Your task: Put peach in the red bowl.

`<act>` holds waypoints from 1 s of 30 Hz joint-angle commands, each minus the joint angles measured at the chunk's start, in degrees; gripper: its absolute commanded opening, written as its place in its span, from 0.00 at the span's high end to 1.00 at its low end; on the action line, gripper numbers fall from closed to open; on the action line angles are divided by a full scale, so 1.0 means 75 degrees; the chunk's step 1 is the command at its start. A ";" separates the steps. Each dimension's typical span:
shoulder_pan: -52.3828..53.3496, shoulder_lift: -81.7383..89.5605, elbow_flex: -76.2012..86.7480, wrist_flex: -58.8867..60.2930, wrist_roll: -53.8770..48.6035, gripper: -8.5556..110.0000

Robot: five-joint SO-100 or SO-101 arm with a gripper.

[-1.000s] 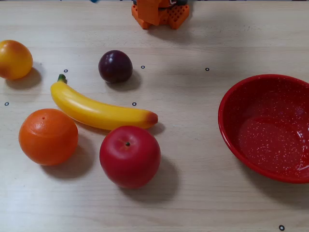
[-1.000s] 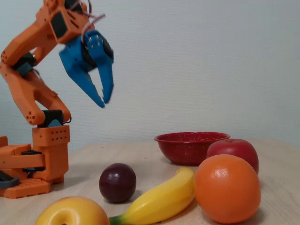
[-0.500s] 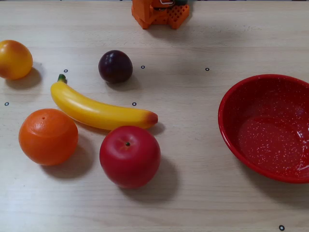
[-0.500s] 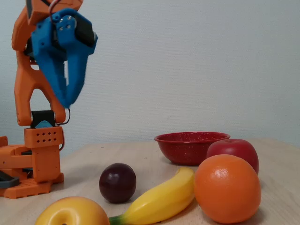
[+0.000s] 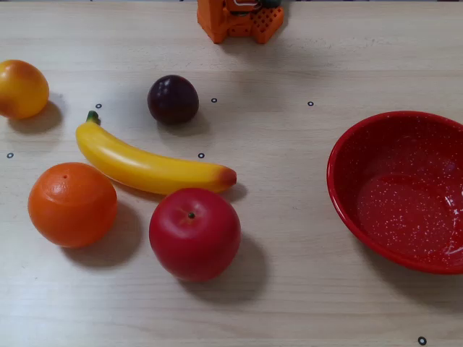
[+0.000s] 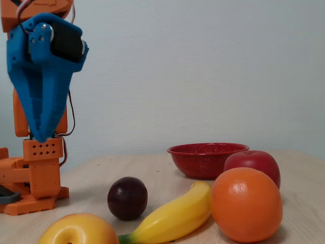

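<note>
The peach [image 5: 22,88], yellow-orange with a reddish blush, lies at the far left of the table, and it also fills the low front-left corner of a fixed view as the peach [image 6: 78,231]. At the right edge sits the red bowl [image 5: 405,137], speckled white inside and with nothing in it; from the side the red bowl [image 6: 207,158] stands at mid-right. My blue gripper [image 6: 40,136] hangs high above the orange base, pointing straight down, with no gap showing between its fingers and nothing held. It is out of the top-down view.
A dark plum [image 5: 173,99], a banana [image 5: 148,166], an orange [image 5: 72,204] and a red apple [image 5: 194,233] lie between the peach and the bowl. The arm's orange base [image 5: 240,20] stands at the far edge.
The arm has swung left in the side view and tipped the gripper from a slant to pointing straight down. The small gap between the fingers has gone. The fruits and the bowl have not moved.
</note>
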 commanded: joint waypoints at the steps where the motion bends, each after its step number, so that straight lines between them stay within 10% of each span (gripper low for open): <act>1: 0.0316 0.0129 -0.0891 0.0187 -0.0187 0.93; 23: 0.0328 -0.0352 -0.1324 0.0855 -0.0059 0.79; 30: 0.0328 -0.0609 -0.1277 0.0809 -0.1441 0.59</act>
